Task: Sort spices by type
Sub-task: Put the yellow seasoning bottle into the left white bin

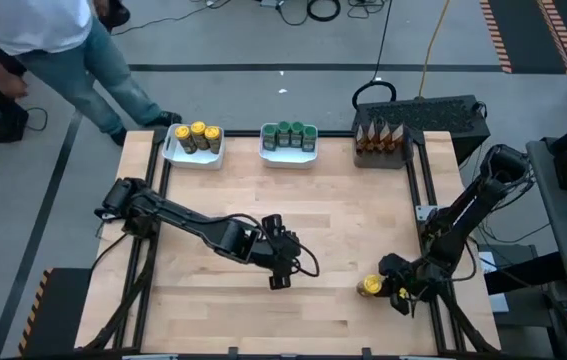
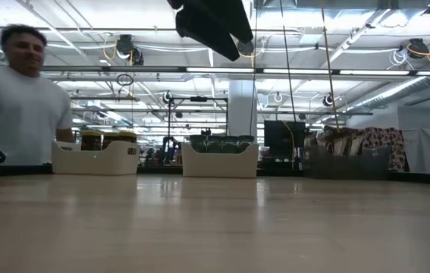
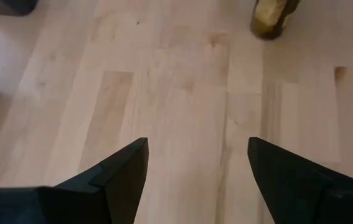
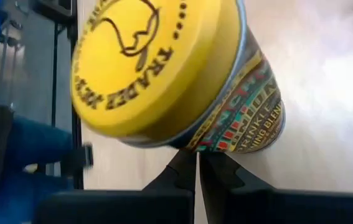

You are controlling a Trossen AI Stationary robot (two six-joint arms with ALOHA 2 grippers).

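Right up against my right wrist camera looms a yellow-lidded jar (image 4: pixel 176 74), tilted, its lid turned toward the lens. My right end effector (image 4: pixel 198 165) has its fingers pressed together with nothing between them, their tips just under the jar's side. From above, that jar (image 1: pixel 369 288) sits on the bench (image 1: pixel 343 200) near the front right corner, just beside my right end effector (image 1: pixel 395 291).

My left end effector (image 3: pixel 198 162) is spread wide over bare wood near the middle of the bench, pinching nothing. From above it (image 1: pixel 279 272) lies well apart from the lone jar, which shows far off in my left wrist view (image 3: pixel 271 18).

Along the far edge stand three containers. A white tray (image 1: pixel 171 152) on the left holds jars with yellow lids (image 1: pixel 199 133). Another white tray (image 1: pixel 266 150) in the middle holds jars with green lids (image 1: pixel 290 132). A dark tray (image 1: pixel 405 152) on the right holds brown-orange pointed packets (image 1: pixel 381 134). Beyond the far left corner stands a person (image 1: pixel 58 40) in a white shirt and jeans.
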